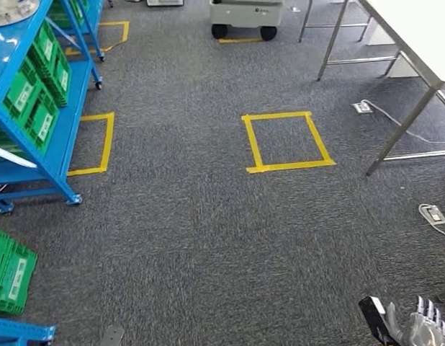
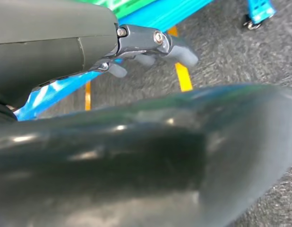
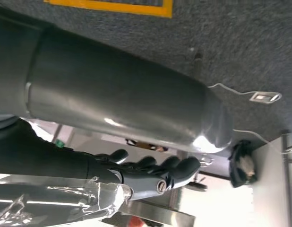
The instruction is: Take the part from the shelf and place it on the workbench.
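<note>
Nothing gripped by right robot hand [image 3: 151, 172]; left robot hand [image 2: 151, 45] empty, uncurled.

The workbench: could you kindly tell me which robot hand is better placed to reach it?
Probably the right. The workbench stands at the far right of the head view, and the right robot hand shows low on that same side. The left robot hand hangs beside the blue shelf, opposite.

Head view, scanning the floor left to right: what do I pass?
Blue shelf with green bins → yellow tape square beside it → larger yellow tape square → workbench leg.
</note>
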Available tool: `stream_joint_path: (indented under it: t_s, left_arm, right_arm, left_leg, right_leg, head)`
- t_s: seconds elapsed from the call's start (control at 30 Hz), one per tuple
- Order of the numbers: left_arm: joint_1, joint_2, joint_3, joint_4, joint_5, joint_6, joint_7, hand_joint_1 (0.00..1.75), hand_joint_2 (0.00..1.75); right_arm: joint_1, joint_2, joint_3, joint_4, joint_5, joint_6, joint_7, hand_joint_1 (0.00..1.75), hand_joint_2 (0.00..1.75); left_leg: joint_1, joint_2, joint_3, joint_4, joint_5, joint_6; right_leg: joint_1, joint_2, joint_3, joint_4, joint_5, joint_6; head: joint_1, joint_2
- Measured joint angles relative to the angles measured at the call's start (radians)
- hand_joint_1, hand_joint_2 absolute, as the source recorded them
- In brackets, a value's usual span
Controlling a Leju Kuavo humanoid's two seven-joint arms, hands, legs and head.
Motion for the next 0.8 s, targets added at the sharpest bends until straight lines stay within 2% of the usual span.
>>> stream_joint_path:
  t_s: [0.03,0.07,0.1,0.13,0.17,0.2,0.27,0.3,0.33,0.37,0.4,0.43,0.47,0.53,0.57,0.6,0.63,0.67,0.7,0.73,0.8]
  left_arm:
    - [-0.002,-0.001,0.001,0.000,0.002,0.000,0.000,0.00,0.00]
    - [-0.003,-0.001,0.003,0.001,0.003,0.000,0.000,0.00,0.00]
    - [-0.002,-0.001,0.004,0.001,0.004,0.000,0.000,0.00,0.00]
    - [0.000,-0.001,0.005,0.002,0.004,0.000,0.000,0.00,0.00]
    - [0.002,-0.001,0.007,0.002,0.005,0.000,0.000,0.00,0.00]
    - [0.003,-0.001,0.008,0.002,0.005,0.000,0.000,0.00,0.00]
    - [0.002,-0.001,0.009,0.003,0.006,-0.001,0.000,0.00,0.00]
    - [0.002,-0.001,0.009,0.003,0.006,-0.001,0.000,0.00,0.00]
    - [0.002,-0.001,0.010,0.003,0.006,-0.001,0.000,0.00,0.00]
    - [0.003,-0.001,0.010,0.003,0.006,-0.001,0.000,0.00,0.00]
    - [0.005,-0.001,0.011,0.004,0.006,-0.001,0.001,0.00,0.00]
    - [0.007,-0.001,0.011,0.004,0.006,-0.001,0.002,0.00,0.00]
    - [0.007,-0.001,0.012,0.005,0.006,-0.001,0.003,0.00,0.00]
    - [0.004,-0.001,0.012,0.005,0.006,-0.001,0.007,0.00,0.00]
    - [0.003,-0.002,0.012,0.005,0.005,-0.001,0.009,0.00,0.00]
    - [0.004,-0.003,0.012,0.005,0.005,-0.001,0.011,0.00,0.00]
    - [0.005,-0.004,0.012,0.005,0.004,-0.001,0.012,0.00,0.00]
    - [0.007,-0.004,0.012,0.005,0.003,0.000,0.012,0.00,0.00]
    - [0.007,-0.004,0.013,0.005,0.003,0.000,0.012,0.00,0.00]
    - [0.007,-0.003,0.013,0.005,0.003,0.000,0.013,0.00,0.00]
    - [0.003,-0.003,0.013,0.005,0.003,0.000,0.013,0.00,0.00]
  right_arm:
    - [0.003,0.003,-0.019,0.018,0.002,0.000,0.000,0.00,0.00]
    - [0.007,0.006,-0.038,0.038,0.005,0.000,-0.001,0.00,0.00]
    - [0.010,0.009,-0.055,0.059,0.008,0.000,-0.003,0.00,0.00]
    - [0.012,0.013,-0.069,0.077,0.011,-0.001,-0.004,0.00,0.00]
    - [0.013,0.015,-0.080,0.093,0.014,-0.001,-0.004,0.00,0.00]
    - [0.012,0.016,-0.088,0.108,0.016,-0.001,-0.004,0.00,0.00]
    - [0.011,0.018,-0.100,0.130,0.017,-0.002,-0.002,0.00,0.00]
    - [0.010,0.018,-0.104,0.139,0.018,-0.002,0.000,0.00,0.00]
    - [0.009,0.019,-0.108,0.147,0.019,-0.002,0.002,0.00,0.00]
    - [0.009,0.021,-0.111,0.154,0.019,-0.002,0.006,0.00,0.00]
    - [0.008,0.022,-0.115,0.161,0.020,-0.002,0.011,0.00,0.00]
    - [0.007,0.023,-0.119,0.167,0.020,-0.002,0.016,0.00,0.00]
    - [0.007,0.025,-0.124,0.176,0.020,-0.001,0.023,0.00,0.00]
    - [0.012,0.028,-0.134,0.198,0.020,0.002,0.039,0.00,0.00]
    - [0.016,0.030,-0.139,0.211,0.020,0.006,0.049,0.00,0.00]
    - [0.019,0.033,-0.145,0.222,0.020,0.011,0.059,0.00,0.00]
    - [0.021,0.037,-0.150,0.232,0.020,0.018,0.070,0.00,0.00]
    - [0.021,0.041,-0.154,0.241,0.021,0.025,0.080,0.00,0.00]
    - [0.021,0.046,-0.157,0.249,0.021,0.033,0.090,0.00,0.00]
    - [0.021,0.051,-0.160,0.255,0.022,0.040,0.097,0.00,0.00]
    - [0.021,0.060,-0.165,0.267,0.022,0.049,0.105,0.00,0.00]
  left_leg:
    - [0.000,-0.012,-0.001,0.000,0.000,0.003]
    - [0.000,-0.026,-0.001,0.000,0.000,0.005]
    - [0.000,-0.041,-0.001,0.000,0.001,0.005]
    - [0.000,-0.056,-0.001,0.000,0.001,0.004]
    - [0.000,-0.070,0.000,0.001,0.002,0.003]
    - [0.000,-0.083,0.000,0.001,0.003,0.001]
    - [-0.001,-0.105,-0.002,0.003,0.005,-0.007]
    - [-0.001,-0.115,-0.005,0.003,0.007,-0.013]
    - [0.001,-0.125,-0.009,0.002,0.009,-0.019]
    - [0.003,-0.135,-0.012,0.001,0.013,-0.027]
    - [0.005,-0.133,-0.014,0.003,0.012,-0.032]
    - [0.005,-0.115,-0.021,0.014,0.002,-0.036]
    - [0.004,-0.087,-0.036,0.044,-0.020,-0.040]
    - [0.001,-0.030,-0.091,0.162,-0.088,-0.046]
    - [0.002,-0.020,-0.123,0.230,-0.118,-0.049]
    - [0.002,-0.017,-0.144,0.276,-0.132,-0.051]
    - [0.002,-0.015,-0.147,0.288,-0.127,-0.051]
    - [0.002,-0.013,-0.130,0.260,-0.104,-0.051]
    - [0.001,-0.004,-0.095,0.198,-0.070,-0.048]
    - [-0.002,0.017,-0.053,0.125,-0.040,-0.044]
    - [-0.008,0.052,0.003,0.022,-0.011,-0.035]
  right_leg:
    - [-0.001,0.022,-0.034,0.069,-0.030,0.002]
    - [-0.001,0.033,-0.066,0.129,-0.050,0.002]
    - [-0.001,0.038,-0.087,0.163,-0.055,0.002]
    - [-0.002,0.041,-0.090,0.160,-0.041,0.001]
    - [-0.003,0.045,-0.074,0.120,-0.012,-0.001]
    - [-0.005,0.059,-0.044,0.054,0.025,-0.002]
    - [-0.013,0.107,0.014,-0.067,0.066,-0.003]
    - [-0.014,0.124,0.030,-0.096,0.071,-0.006]
    - [-0.013,0.128,0.035,-0.104,0.068,-0.011]
    - [-0.010,0.117,0.037,-0.104,0.070,-0.018]
    - [-0.008,0.106,0.038,-0.106,0.073,-0.025]
    - [-0.007,0.094,0.039,-0.108,0.076,-0.033]
    - [-0.007,0.081,0.040,-0.112,0.078,-0.039]
    - [-0.003,0.053,0.041,-0.114,0.078,-0.048]
    - [-0.001,0.037,0.040,-0.114,0.077,-0.051]
    - [0.000,0.021,0.041,-0.114,0.076,-0.052]
    - [0.001,0.007,0.041,-0.114,0.074,-0.053]
    - [0.002,-0.006,0.042,-0.114,0.073,-0.053]
    - [0.002,-0.017,0.045,-0.114,0.072,-0.051]
    - [0.003,-0.027,0.047,-0.113,0.069,-0.049]
    - [0.009,-0.045,0.052,-0.110,0.062,-0.041]
  head:
    - [0.003,0.000]
    - [0.005,0.000]
    - [0.006,0.000]
    - [0.007,0.000]
    - [0.007,0.000]
    - [0.007,0.000]
    - [0.006,0.000]
    - [0.006,0.000]
    - [0.006,0.000]
    - [0.005,0.000]
    - [0.005,0.000]
    - [0.004,0.000]
    - [0.002,0.000]
    - [-0.001,0.000]
    - [-0.002,0.000]
    - [-0.002,0.000]
    - [-0.002,0.000]
    - [-0.002,0.000]
    - [-0.002,0.000]
    - [-0.003,0.000]
    - [-0.002,0.000]
